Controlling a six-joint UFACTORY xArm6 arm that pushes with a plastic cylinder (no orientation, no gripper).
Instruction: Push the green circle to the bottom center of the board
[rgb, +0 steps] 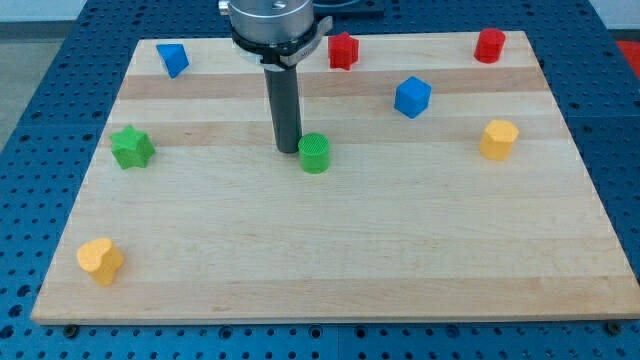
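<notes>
Camera view showed my tip (288, 150), a bare rod with no jaws to open or close, just beside the green circle (314, 153) at its ten o'clock, mid-board. Pushing seemed barely begun; the next shove should drive it toward six o'clock.

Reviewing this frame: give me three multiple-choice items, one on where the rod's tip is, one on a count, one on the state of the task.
1. Where is my tip relative to the green circle?
A. Just to its left
B. Far to its right
C. Near the board's bottom edge

2. How many red blocks are on the board?
A. One
B. Two
C. Four

3. Has the green circle reached the bottom center?
A. Yes
B. No, it lies near mid-board
C. It is off the board

Answers: 1 A, the rod ends right beside the circle's left side. 2 B, both lie along the top edge. 3 B, bare wood lies below it.
</notes>
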